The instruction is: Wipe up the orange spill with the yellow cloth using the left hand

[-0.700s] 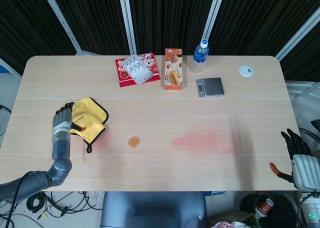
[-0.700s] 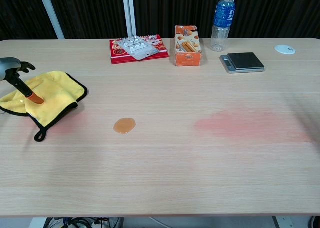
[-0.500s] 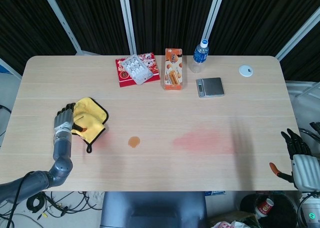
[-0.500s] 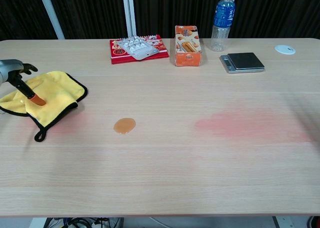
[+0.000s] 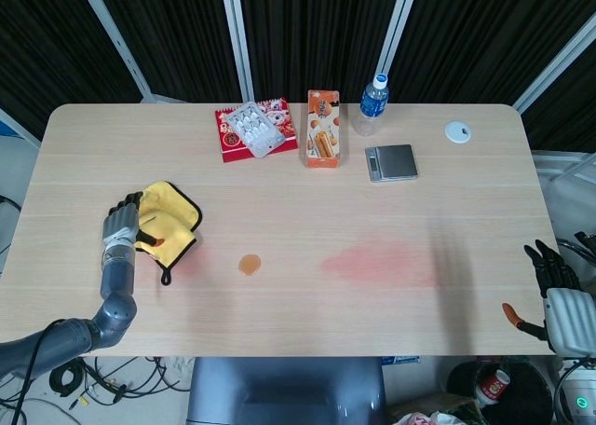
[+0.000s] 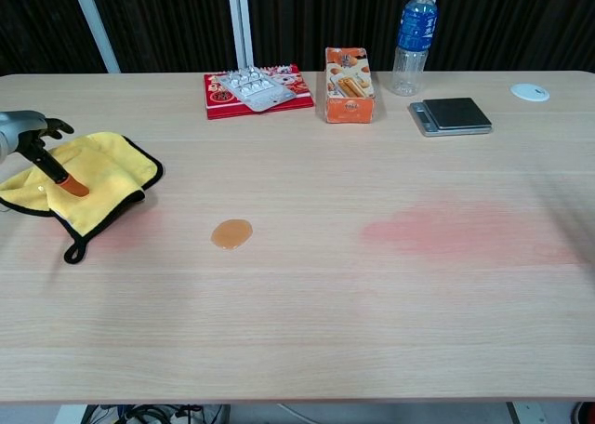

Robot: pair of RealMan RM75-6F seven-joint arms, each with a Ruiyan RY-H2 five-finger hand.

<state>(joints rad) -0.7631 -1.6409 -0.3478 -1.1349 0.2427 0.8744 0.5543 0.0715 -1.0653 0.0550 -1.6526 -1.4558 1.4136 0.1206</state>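
Observation:
The yellow cloth (image 5: 170,220) with dark edging lies crumpled near the table's left side, a loop at its near corner; it shows again as the cloth (image 6: 98,175) in the chest view. My left hand (image 5: 120,227) sits at the cloth's left edge, fingers apart, holding nothing. In the chest view the left hand (image 6: 30,138) reaches its orange-tipped thumb down onto the cloth's top. The small round orange spill (image 5: 249,264) lies on the bare table to the right of the cloth, and the spill (image 6: 231,233) is well apart from it. My right hand (image 5: 557,293) hangs off the table's right near corner, fingers spread.
Along the far edge stand a red box with a blister pack (image 5: 255,130), an orange carton (image 5: 322,142), a water bottle (image 5: 372,103), a small grey scale (image 5: 391,162) and a white disc (image 5: 457,131). A faint pink stain (image 5: 382,262) marks the table right of the spill.
My left hand has crept slightly to the right, further over the cloth, its thumb sliding a little over the cloth. The cloth, the spill and the right hand have stayed put.

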